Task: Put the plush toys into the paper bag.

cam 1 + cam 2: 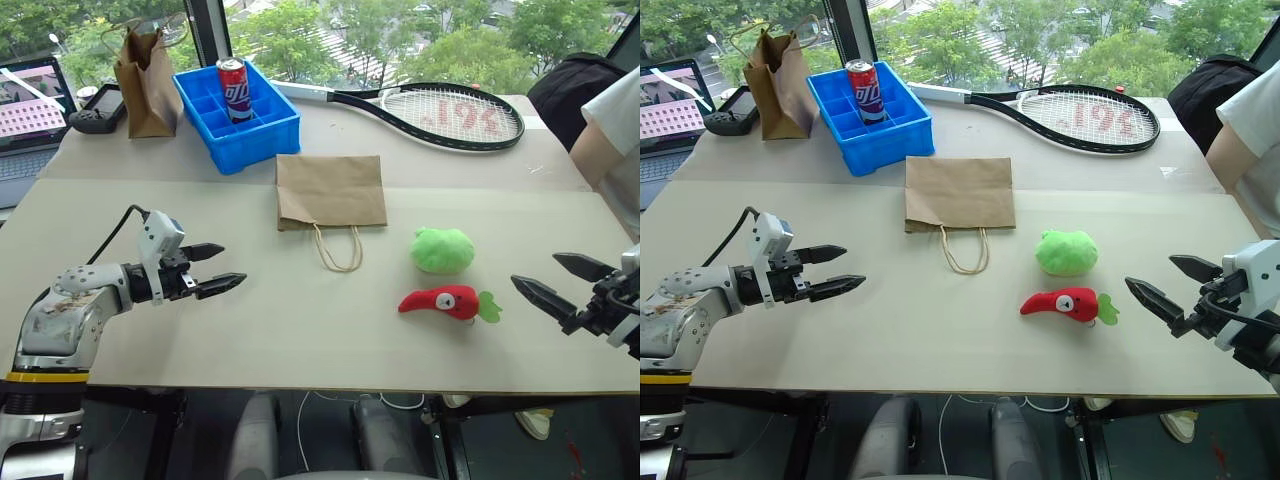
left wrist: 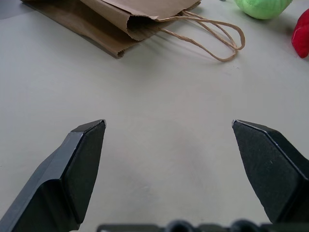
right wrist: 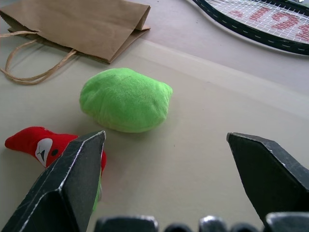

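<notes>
green blob toy (image 1: 442, 250) and red chili toy (image 1: 446, 301) on tabletop (image 1: 300, 330) right of centre, blob just beyond chili. both look soft, light, squashy; pinch across body middle, fuzz should grip well. wide paper bag (image 1: 331, 190) lies flat, mouth toward near edge, empty-looking, thin, flimsy; needs opening. far blue bin (image 1: 238, 115) holds can (image 1: 234, 90). left hand (image 1: 213, 270) wide, empty. right hand (image 1: 548, 282) wide, empty, near chili.
</notes>
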